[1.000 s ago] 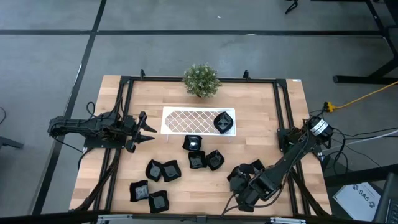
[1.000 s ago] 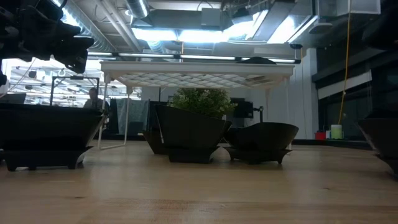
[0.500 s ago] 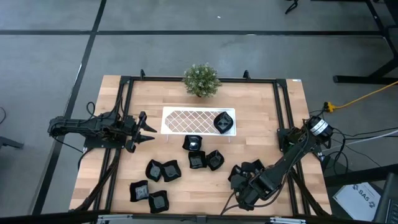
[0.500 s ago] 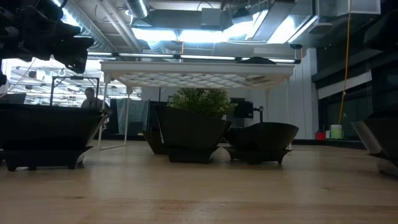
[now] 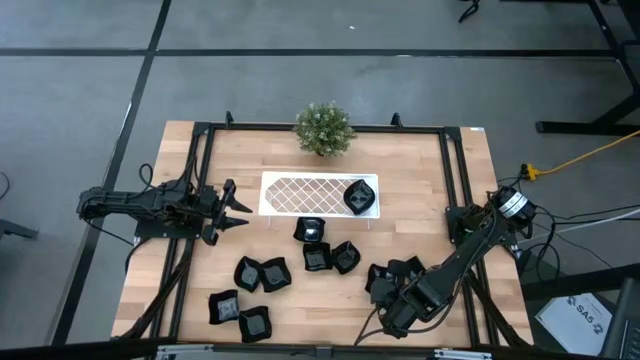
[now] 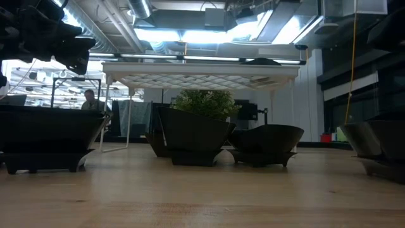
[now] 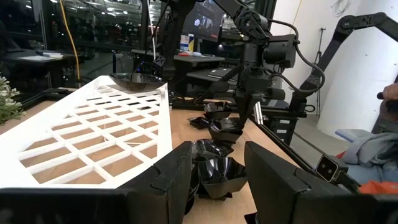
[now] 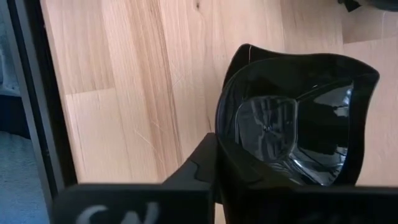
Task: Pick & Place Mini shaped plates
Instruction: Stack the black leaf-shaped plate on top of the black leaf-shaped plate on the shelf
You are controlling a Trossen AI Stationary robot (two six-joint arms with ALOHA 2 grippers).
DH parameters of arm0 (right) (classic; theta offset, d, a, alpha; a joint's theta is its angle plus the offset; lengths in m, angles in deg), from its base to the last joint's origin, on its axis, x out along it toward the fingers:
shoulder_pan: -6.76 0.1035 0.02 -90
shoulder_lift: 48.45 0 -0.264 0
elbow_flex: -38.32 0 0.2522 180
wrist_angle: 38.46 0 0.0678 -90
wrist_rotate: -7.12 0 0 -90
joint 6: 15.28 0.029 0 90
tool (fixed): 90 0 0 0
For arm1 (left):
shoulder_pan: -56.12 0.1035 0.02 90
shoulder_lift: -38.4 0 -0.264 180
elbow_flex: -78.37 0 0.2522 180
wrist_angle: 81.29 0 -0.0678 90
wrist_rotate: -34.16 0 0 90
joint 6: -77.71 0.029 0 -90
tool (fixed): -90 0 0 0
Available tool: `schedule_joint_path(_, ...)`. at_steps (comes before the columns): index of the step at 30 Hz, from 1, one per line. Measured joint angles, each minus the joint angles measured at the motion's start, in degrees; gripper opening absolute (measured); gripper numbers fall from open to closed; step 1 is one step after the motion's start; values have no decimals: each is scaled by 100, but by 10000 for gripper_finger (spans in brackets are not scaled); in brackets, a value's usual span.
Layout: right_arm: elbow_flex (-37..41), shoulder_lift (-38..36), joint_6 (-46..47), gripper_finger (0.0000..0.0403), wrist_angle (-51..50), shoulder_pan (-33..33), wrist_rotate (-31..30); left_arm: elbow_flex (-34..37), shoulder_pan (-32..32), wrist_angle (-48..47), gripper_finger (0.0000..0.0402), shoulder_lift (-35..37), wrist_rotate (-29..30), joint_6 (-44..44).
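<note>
- Pale wooden plank table (image 5: 420, 200), grey floor around; bright ceiling lights beyond.
- My right gripper (image 5: 385, 283) at the table's near right, clamped on a glossy black squarish mini plate (image 8: 292, 124).
- My left gripper (image 5: 236, 205), fingers apart, waits beside the white lattice-patterned tray (image 5: 300, 193).
- Remaining black mini plates (image 5: 262, 273) scattered mid-table.

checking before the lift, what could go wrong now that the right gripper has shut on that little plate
1. The right gripper is shut on just one wall of a glossy mini plate; such a thin grip might slip or let the plate tilt during the lift.
2. Other mini plates sit close beside it, so the lift could nudge them.
3. The white tray already holds one plate at its right end; a careless placement might knock it.
</note>
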Motion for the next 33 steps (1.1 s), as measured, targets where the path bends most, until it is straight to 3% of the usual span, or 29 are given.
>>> schedule_joint_path(10, -39, 2, 12, 2, -225, 0, -1, 1, 1, 0, 143, 0, 0, 0)
schedule_joint_path(17, -501, 2, 278, 1, -1169, 2, -343, 1, 1, 0, 143, -2, 0, 0)
schedule_joint_path(33, -1160, 2, -78, 1, -1687, 15, -601, 1, 1, 0, 143, -2, 0, 0)
